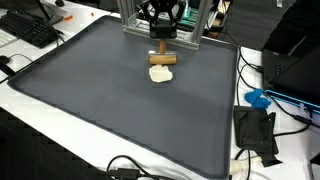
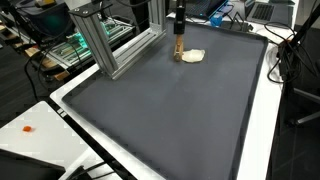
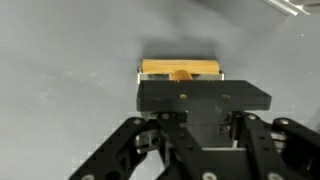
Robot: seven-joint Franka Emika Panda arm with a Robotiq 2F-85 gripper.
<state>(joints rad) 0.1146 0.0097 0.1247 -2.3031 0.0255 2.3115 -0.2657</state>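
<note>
My gripper [image 1: 161,47] hangs at the far end of the dark grey mat [image 1: 100,100], with its jaws shut on the handle of a small wooden roller [image 1: 163,58]. The roller's cylinder lies crosswise below the fingers. In the wrist view the wooden roller [image 3: 180,68] shows as a tan bar just beyond the black gripper [image 3: 195,88]. A flat cream-coloured piece [image 1: 161,74] lies on the mat right beside the roller; whether they touch I cannot tell. In an exterior view the gripper [image 2: 178,38] holds the roller [image 2: 179,50] next to the cream piece [image 2: 193,57]. The cream piece is hidden in the wrist view.
An aluminium frame [image 2: 110,40] stands at the mat's far edge behind the gripper. A keyboard [image 1: 30,30] lies off one corner. A black box [image 1: 255,130], a blue object [image 1: 258,98] and cables sit on the white table beside the mat.
</note>
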